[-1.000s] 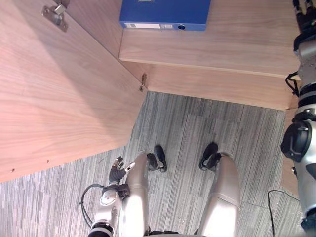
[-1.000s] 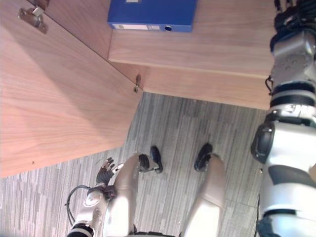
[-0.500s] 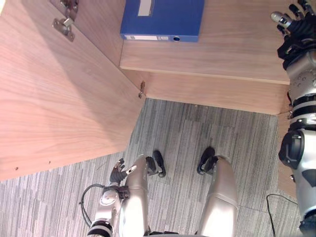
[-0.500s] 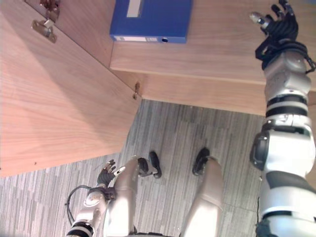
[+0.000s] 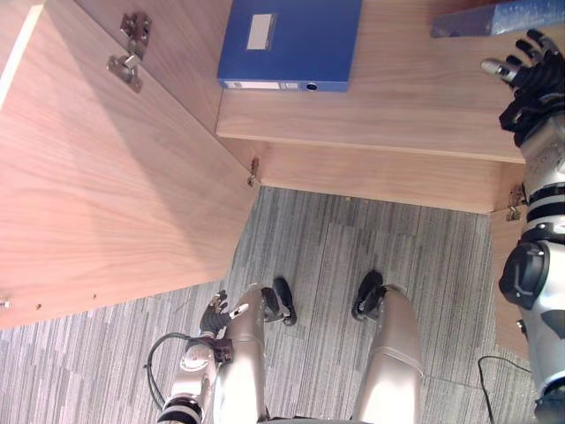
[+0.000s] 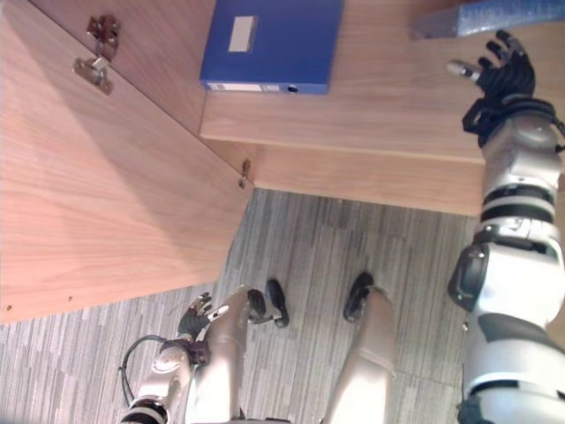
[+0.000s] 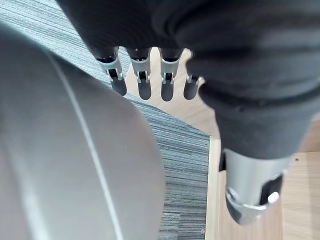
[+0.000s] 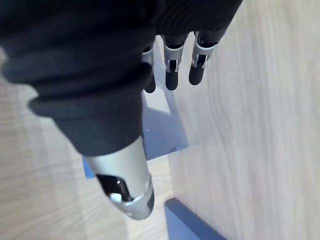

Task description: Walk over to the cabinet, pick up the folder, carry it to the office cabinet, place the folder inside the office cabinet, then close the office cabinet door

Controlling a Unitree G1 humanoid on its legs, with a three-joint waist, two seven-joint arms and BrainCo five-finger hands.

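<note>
The door (image 5: 115,177) stands open at the left. The left hand (image 5: 213,312) hangs low over the carpet (image 5: 353,247), fingers relaxed and empty. The folder (image 5: 290,44) lies flat on the cabinet shelf (image 5: 397,97). Well to its right, the right hand (image 5: 528,75) hovers above the shelf, fingers spread wide, holding nothing.

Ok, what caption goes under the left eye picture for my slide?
Blue rectangular folder lying on the wooden cabinet shelf, right hand raised nearby with open fingers.
</note>
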